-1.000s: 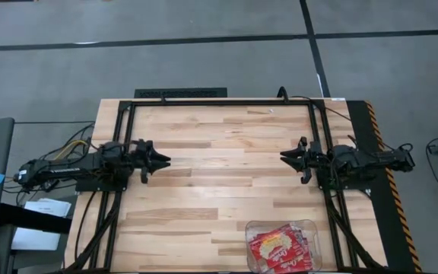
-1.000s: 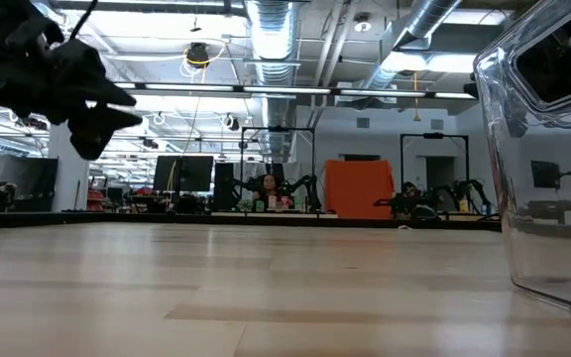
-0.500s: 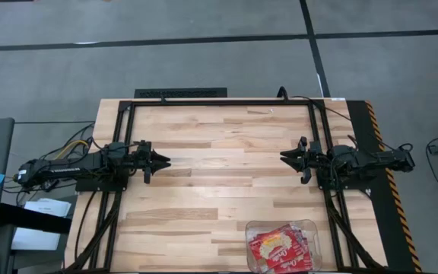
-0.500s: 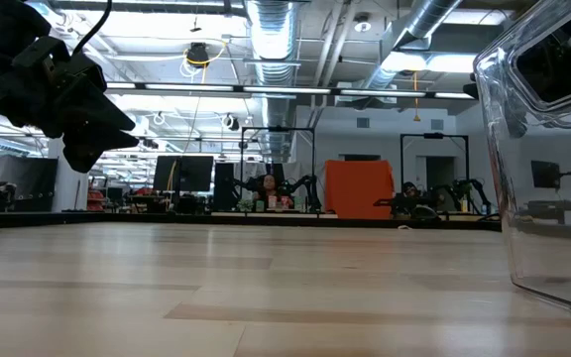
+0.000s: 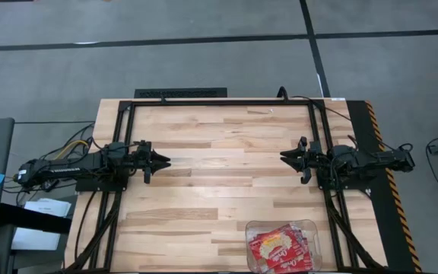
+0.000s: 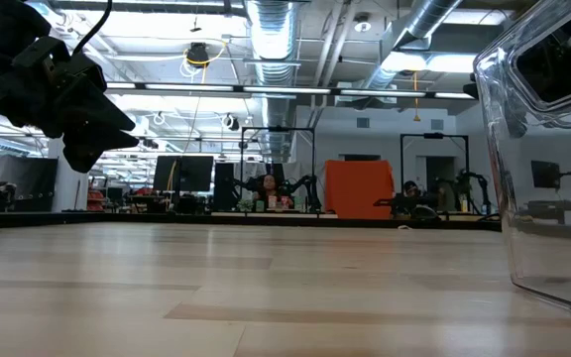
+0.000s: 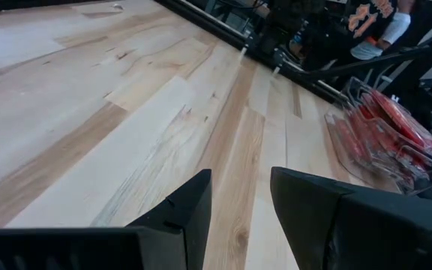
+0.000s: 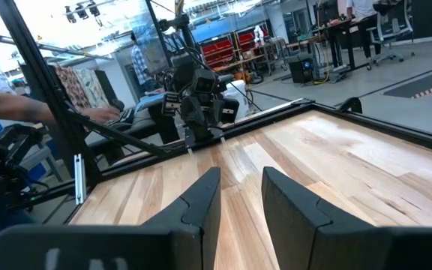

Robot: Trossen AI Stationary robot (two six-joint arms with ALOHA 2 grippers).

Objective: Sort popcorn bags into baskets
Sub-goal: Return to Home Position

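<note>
The clear plastic basket [image 5: 282, 245] sits at the table's near edge, right of centre, and its wall [image 6: 553, 159] fills the right of the low view. Several red popcorn bags [image 5: 278, 250] lie overlapping inside it, and the left wrist view shows them too [image 7: 387, 135]. My left gripper [image 5: 163, 161] hovers open over the table's left side, pointing right. My right gripper [image 5: 284, 157] hovers open over the right side, pointing left. Both are far from the basket and hold nothing. In each wrist view the fingers frame bare wood [image 7: 240, 199] [image 8: 241, 196].
A black metal frame [image 5: 219, 101] runs along the table's far edge and down both sides. Bare wooden tabletop [image 5: 219, 175] lies between the two grippers. Beyond the table the room holds desks, equipment and a seated person [image 6: 266, 188].
My left gripper sank slightly, then held still. The right arm, the basket and the bags have kept their places.
</note>
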